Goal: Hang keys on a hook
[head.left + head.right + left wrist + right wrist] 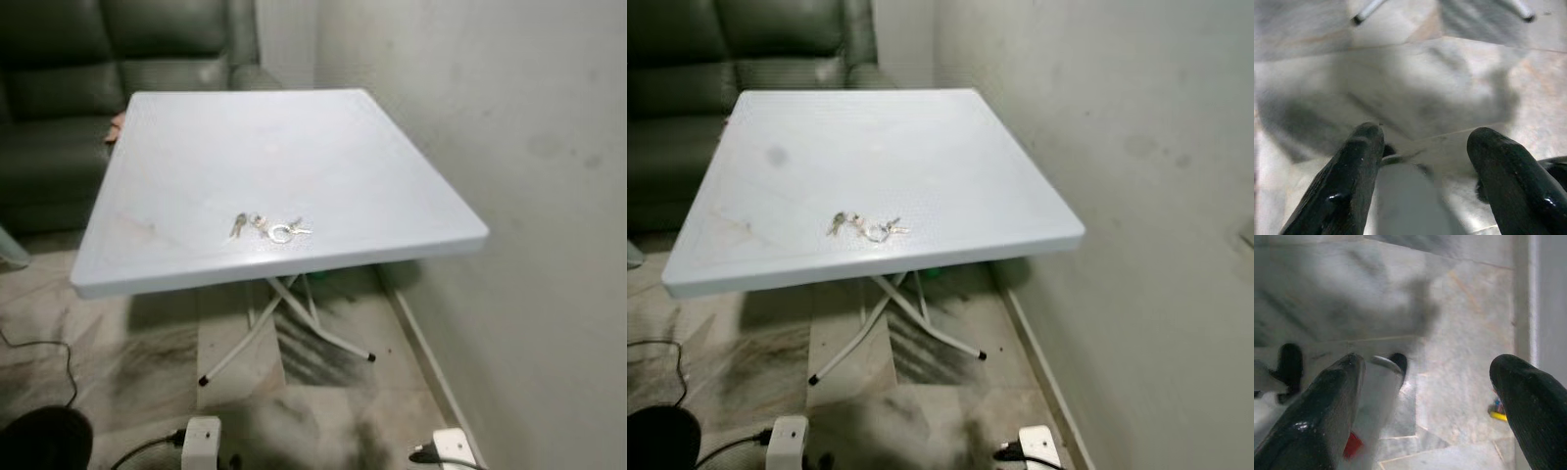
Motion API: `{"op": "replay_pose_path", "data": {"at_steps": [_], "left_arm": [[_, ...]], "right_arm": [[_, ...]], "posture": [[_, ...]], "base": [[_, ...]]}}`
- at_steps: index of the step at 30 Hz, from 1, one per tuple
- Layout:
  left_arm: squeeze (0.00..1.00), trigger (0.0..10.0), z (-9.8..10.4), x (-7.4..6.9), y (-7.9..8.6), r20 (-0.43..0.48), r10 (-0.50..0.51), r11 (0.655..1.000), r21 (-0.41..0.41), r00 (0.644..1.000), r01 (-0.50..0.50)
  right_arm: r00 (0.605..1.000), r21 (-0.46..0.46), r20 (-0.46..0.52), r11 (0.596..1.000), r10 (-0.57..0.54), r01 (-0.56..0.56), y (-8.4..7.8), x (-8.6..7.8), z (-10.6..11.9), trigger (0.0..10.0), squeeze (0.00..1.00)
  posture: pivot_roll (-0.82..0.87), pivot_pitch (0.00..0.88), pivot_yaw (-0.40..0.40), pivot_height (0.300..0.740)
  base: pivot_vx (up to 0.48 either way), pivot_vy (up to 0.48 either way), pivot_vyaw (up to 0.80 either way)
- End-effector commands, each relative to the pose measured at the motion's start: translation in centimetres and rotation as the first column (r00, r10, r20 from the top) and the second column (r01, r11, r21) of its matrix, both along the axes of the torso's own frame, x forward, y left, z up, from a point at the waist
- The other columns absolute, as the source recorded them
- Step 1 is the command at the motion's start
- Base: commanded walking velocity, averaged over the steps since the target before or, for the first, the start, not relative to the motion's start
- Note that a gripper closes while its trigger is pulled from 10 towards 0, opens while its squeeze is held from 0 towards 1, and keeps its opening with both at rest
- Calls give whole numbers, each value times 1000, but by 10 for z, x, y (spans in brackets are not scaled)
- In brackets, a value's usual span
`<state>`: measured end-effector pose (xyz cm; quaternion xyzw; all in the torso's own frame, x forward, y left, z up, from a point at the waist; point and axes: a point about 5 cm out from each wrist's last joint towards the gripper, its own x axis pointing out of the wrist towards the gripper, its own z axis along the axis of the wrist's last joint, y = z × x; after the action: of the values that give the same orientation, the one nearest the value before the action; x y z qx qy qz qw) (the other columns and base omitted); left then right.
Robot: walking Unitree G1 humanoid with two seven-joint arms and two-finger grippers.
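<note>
A bunch of keys [267,228] on a metal ring lies near the front edge of a pale blue-white folding table [294,137], also seen as the keys [867,227] in the right eye view. My left gripper [1425,142] hangs low over the marble floor, its two black fingers spread open with nothing between them. My right gripper [1427,372] also hangs over the floor by the wall, fingers wide apart and empty. Both are well below the table and apart from the keys. I see no hook.
A grey-white wall [529,176] runs along the table's right side. A dark green sofa [69,88] stands behind the table at the left. White parts of my two arms with cables show above the floor in front, and the table's crossed legs [284,328] stand beneath it.
</note>
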<state>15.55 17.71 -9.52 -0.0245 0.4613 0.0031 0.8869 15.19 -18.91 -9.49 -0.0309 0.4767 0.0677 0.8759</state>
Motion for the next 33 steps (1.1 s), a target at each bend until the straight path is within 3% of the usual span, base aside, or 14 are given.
{"op": "replay_pose_path", "data": {"at_steps": [1, 9, 15, 23, 24, 27, 28, 29, 31, 32, 33], "left_arm": [[0, 10000, 0, 1, 2, 0, -13, 1000, 6, 1000, 13], [0, 10000, 1, 1, 2, 0, -15, 1000, 10, 1000, 15], [0, 10000, 3, 6, 0, 34, -32, 999, 10, 999, 31], [0, 10000, 26, 48, -15, 229, -66, 998, 5, 971, 66], [0, 10000, 34, 60, -18, 289, -61, 998, -6, 955, 65], [0, 10000, 45, 75, -20, 363, -27, 998, -39, 931, 44], [0, 10000, 54, 86, -21, 417, -8, 998, -52, 909, 33], [0, 10000, 54, 86, -21, 417, -8, 998, -52, 909, 33], [0, 10000, 69, 102, -23, 504, -2, 997, -60, 864, 38], [0, 10000, 69, 102, -23, 504, -2, 997, -60, 864, 38], [0, 10000, 76, 108, -23, 543, -1, 998, -56, 840, 38]], "right_arm": [[1000, 8, 8, 1000, 4, -4, 3, 2, 1, 10000, 0], [1000, 10, 3, 1000, 2, -2, 3, 1, 0, 10000, 0], [1000, 5, 10, 1000, 10, -10, 4, 2, 1, 10000, 0], [990, 18, 137, 999, 47, -50, 8, 30, 14, 10000, 0], [982, 29, 183, 998, 55, -61, 10, 40, 20, 10000, 0], [968, 43, 244, 996, 59, -72, 13, 53, 28, 10000, 0], [955, 55, 291, 995, 58, -77, 14, 62, 35, 10000, 0], [955, 55, 291, 995, 58, -77, 14, 62, 35, 10000, 0], [928, 67, 368, 993, 64, -96, 17, 78, 46, 10000, 0], [928, 67, 368, 993, 64, -96, 17, 78, 46, 10000, 0], [912, 71, 405, 992, 69, -106, 18, 85, 52, 10000, 0]], "posture": [[-115, 0, -42, 724], [-113, 0, -40, 724], [-115, 0, -39, 724], [-123, 0, -41, 724], [-123, 0, -41, 724], [-125, 0, -41, 724], [-126, 0, -41, 724], [-126, 0, -41, 724], [-130, 0, -40, 724], [-130, 0, -40, 724], [-132, 0, -40, 724]], "base": [[0, 368, 0], [0, 368, 0], [0, 0, 0], [0, 0, 0], [0, 0, 0], [0, 0, 0], [0, 0, 0], [0, 0, 0], [0, 0, 0], [0, 0, 0], [0, 0, 0]]}}
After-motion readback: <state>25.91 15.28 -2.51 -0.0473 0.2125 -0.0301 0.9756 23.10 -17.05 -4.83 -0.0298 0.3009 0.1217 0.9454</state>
